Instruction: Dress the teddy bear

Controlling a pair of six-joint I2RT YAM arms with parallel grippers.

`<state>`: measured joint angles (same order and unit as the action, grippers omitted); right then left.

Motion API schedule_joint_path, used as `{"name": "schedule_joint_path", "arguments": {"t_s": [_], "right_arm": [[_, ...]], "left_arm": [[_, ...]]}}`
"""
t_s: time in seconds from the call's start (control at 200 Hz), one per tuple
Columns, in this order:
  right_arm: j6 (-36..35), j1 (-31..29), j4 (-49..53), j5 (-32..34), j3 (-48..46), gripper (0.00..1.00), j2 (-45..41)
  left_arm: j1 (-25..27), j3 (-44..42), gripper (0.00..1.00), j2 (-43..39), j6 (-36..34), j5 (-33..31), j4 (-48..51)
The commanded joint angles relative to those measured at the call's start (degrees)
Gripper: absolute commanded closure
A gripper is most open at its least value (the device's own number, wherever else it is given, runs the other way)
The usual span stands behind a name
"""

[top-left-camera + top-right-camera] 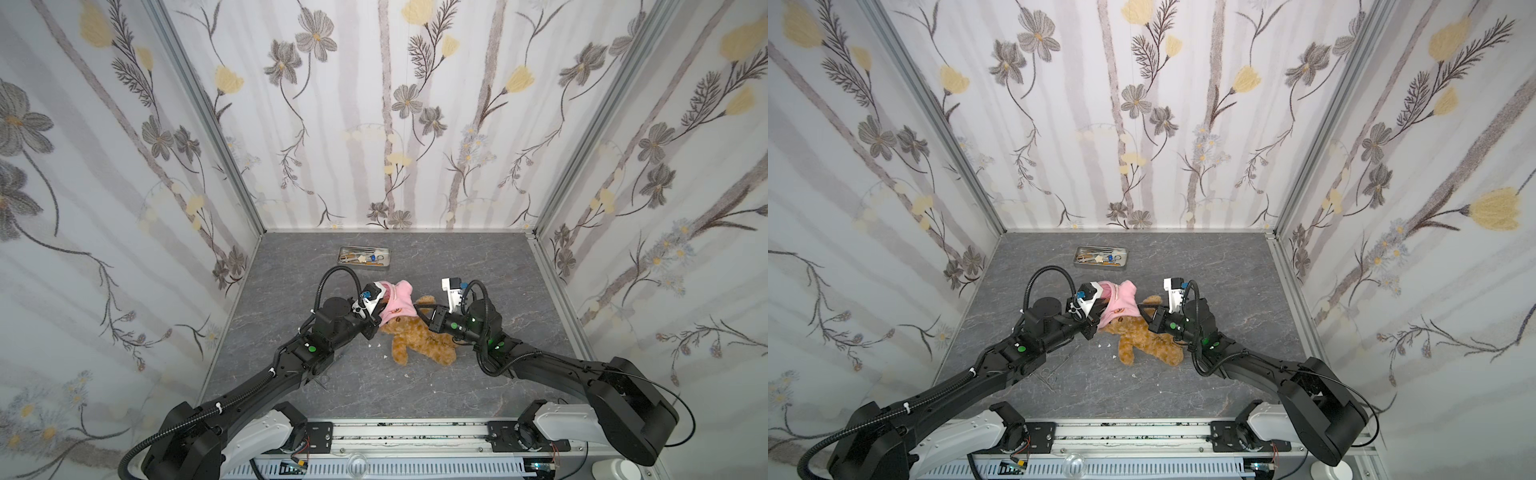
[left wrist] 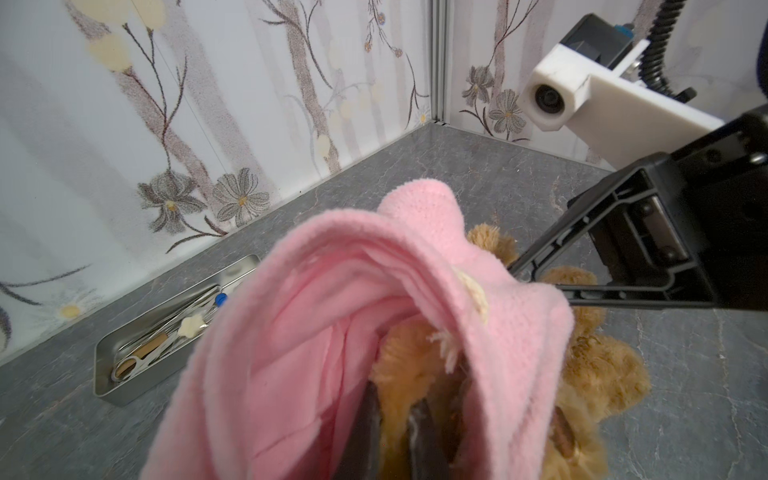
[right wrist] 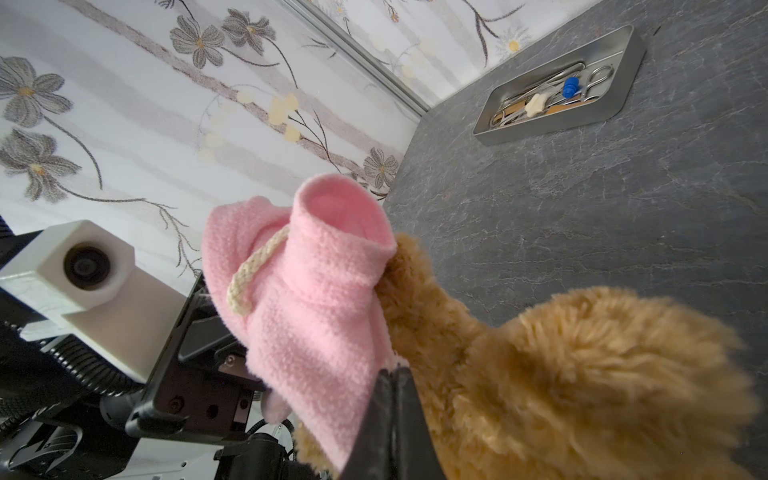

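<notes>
Nearest: white scraps (image 1: 384, 356) on the grey table (image 1: 415, 399), just left of the teddy bear (image 1: 419, 345). Bear lies at lower centre in both top views, long axis diagonal - head upper left under the pink shirt (image 1: 395, 305), legs lower right. Left gripper (image 2: 397, 432) clamped on the bear's fur inside the shirt at the head; right gripper (image 3: 392, 374) pinched shut on its opposite edge - arms crowd both flanks. Farthest: metal tray (image 1: 365, 263) of tools, well apart.
</notes>
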<state>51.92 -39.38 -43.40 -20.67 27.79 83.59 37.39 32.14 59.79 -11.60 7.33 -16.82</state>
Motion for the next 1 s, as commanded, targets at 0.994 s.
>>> {"name": "schedule_joint_path", "arguments": {"t_s": [0.994], "right_arm": [[0.85, 2.51, 3.70, -0.08, 8.33, 1.00, 6.78]], "left_arm": [[2.25, 3.60, 1.00, 0.67, -6.05, 14.81, 6.21]]}}
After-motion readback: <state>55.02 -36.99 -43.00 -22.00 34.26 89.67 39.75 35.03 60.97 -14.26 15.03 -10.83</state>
